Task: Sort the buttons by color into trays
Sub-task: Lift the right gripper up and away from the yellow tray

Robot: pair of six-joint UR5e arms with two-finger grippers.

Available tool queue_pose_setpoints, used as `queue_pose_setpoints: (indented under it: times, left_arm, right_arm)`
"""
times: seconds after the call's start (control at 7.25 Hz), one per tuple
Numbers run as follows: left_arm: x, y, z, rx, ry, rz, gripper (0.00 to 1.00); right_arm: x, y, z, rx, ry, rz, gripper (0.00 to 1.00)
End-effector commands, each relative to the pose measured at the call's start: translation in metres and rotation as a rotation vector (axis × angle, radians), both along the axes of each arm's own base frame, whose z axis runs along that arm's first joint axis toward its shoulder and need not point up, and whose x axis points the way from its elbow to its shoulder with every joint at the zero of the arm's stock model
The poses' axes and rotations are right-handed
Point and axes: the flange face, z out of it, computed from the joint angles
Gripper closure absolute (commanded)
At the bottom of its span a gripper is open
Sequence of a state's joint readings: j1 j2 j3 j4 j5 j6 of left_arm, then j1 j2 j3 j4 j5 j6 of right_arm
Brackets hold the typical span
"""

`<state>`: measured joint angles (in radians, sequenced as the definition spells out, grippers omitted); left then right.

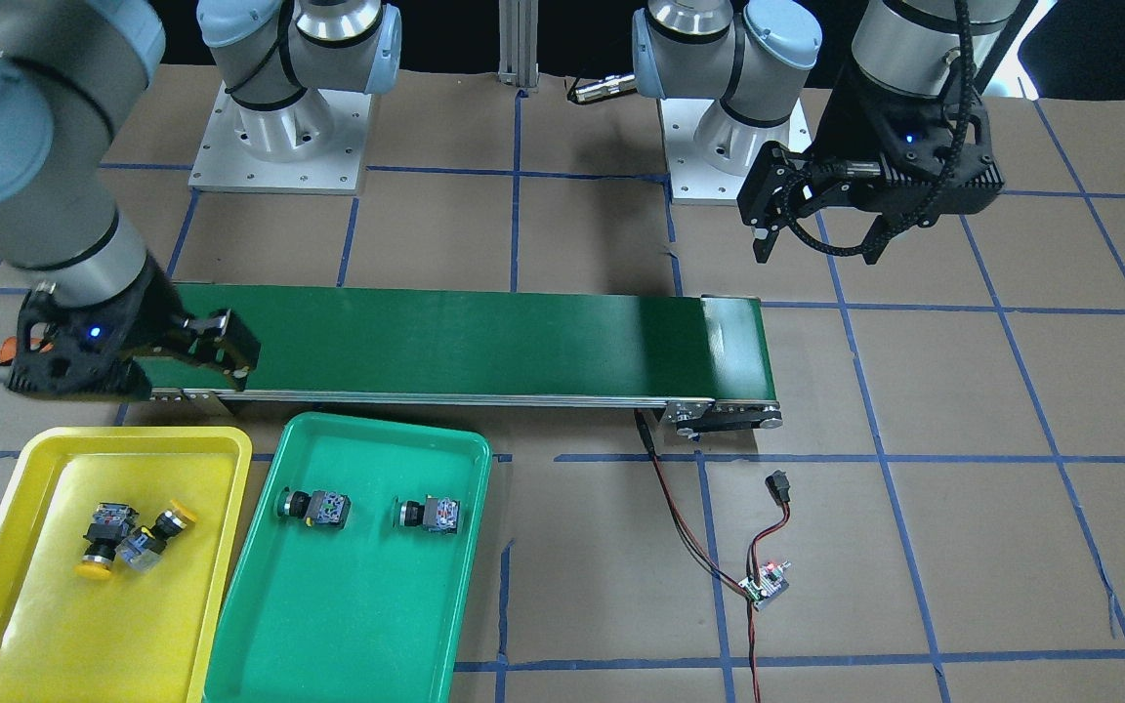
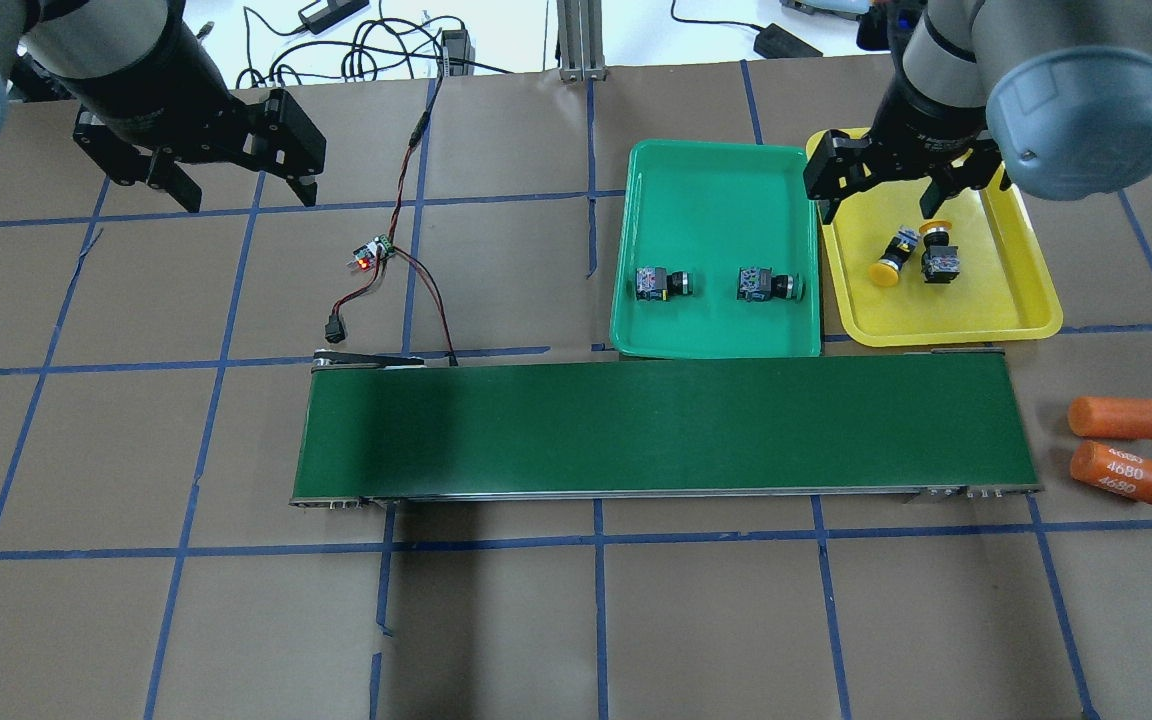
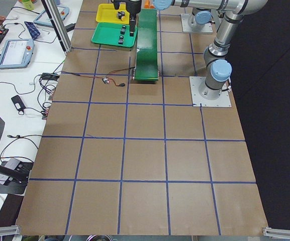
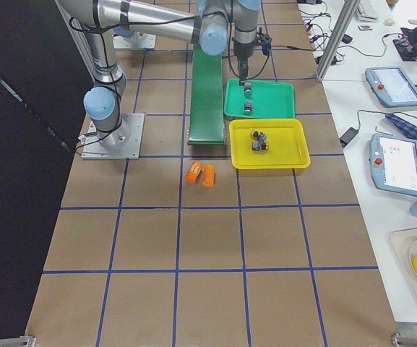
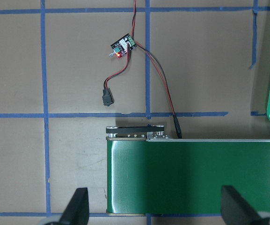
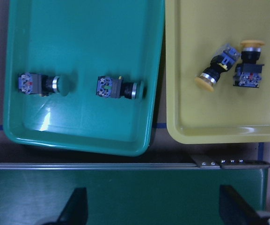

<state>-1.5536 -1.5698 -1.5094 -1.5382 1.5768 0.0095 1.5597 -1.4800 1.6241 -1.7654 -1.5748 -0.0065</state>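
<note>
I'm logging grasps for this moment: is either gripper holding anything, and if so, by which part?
Nothing is held. The left gripper and the right gripper both stand open, with nothing between their fingers.

A green tray (image 2: pixel 716 190) and a glossy yellow tray (image 2: pixel 946 305), both shallow with rounded corners and raised rims, lie side by side on the counter (image 2: pixel 536 620), long sides almost touching. In the green tray, the first green button (image 2: pixel 662 283) and the second green button (image 2: pixel 766 285) lie on their sides, apart, in 1 row, caps toward the yellow tray. In the yellow tray, the first yellow button (image 2: pixel 891 257) lies slanted just beside the second yellow button (image 2: pixel 939 255), caps pointing opposite ways.
</note>
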Motion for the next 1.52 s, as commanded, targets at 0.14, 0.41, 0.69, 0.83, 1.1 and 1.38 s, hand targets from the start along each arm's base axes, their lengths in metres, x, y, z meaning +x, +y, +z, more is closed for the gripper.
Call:
queue_pose_setpoints:
  times: [0.14,0.41,0.69,0.83,1.1,1.38]
  left_arm:
    - [0.000,0.000,0.000,0.000,0.000,-0.002,0.00]
    - [0.000,0.001,0.001,-0.002,0.000,-0.002,0.00]
    - [0.001,0.000,0.000,0.000,0.000,0.000,0.00]
    - [0.000,0.000,0.000,0.000,0.000,0.000,0.00]
    - [0.000,0.000,0.000,-0.002,0.000,-0.002,0.00]
    - [0.000,0.000,0.001,-0.003,0.000,-0.002,0.00]
  right_arm:
    - [0.066,0.055,0.064,-0.046,-0.014,-0.023,0.00]
    - [0.066,0.058,0.066,-0.020,-0.009,-0.027,0.00]
    - [0.060,0.066,0.067,0.071,0.013,-0.023,0.00]
    - [0.059,0.066,0.066,0.076,0.015,-0.019,0.00]
    - [0.061,0.068,0.066,0.079,0.014,-0.016,0.00]
    - [0.061,0.068,0.064,0.082,0.011,-0.016,0.00]
